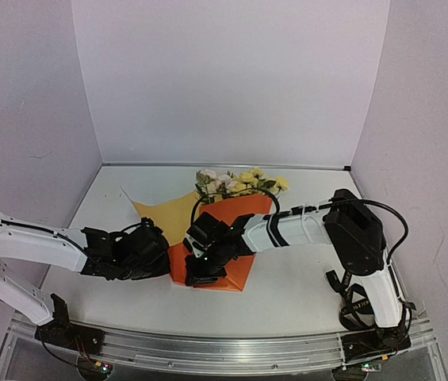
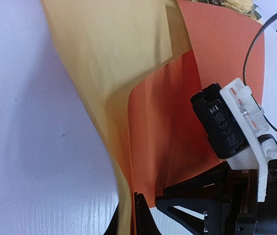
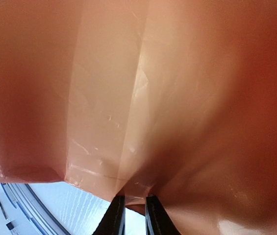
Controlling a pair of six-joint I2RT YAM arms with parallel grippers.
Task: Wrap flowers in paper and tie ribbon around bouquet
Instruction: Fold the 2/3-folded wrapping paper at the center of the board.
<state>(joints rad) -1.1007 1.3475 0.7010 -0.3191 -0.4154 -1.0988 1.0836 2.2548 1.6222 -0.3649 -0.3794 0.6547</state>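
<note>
The paper [image 1: 164, 218] lies mid-table, its yellow face up at the left and an orange flap [image 1: 243, 213] folded over the flowers [image 1: 239, 182], whose yellow and cream blooms stick out at the far end. My left gripper [image 1: 168, 258] is shut on the paper's near left edge; in the left wrist view the yellow and orange layers [image 2: 143, 122] run down between its fingertips [image 2: 128, 215]. My right gripper [image 1: 200, 274] stands open at the orange flap's near edge, and creases in the paper [image 3: 138, 98] converge at its narrow jaws [image 3: 134, 203]. The ribbon [image 1: 349, 300] lies by the right arm's base.
White walls close the table [image 1: 303, 286] on three sides, and a metal rail [image 1: 224, 345] runs along the near edge. The right arm's wrist camera block [image 2: 231, 122] hangs over the orange flap, close to my left gripper.
</note>
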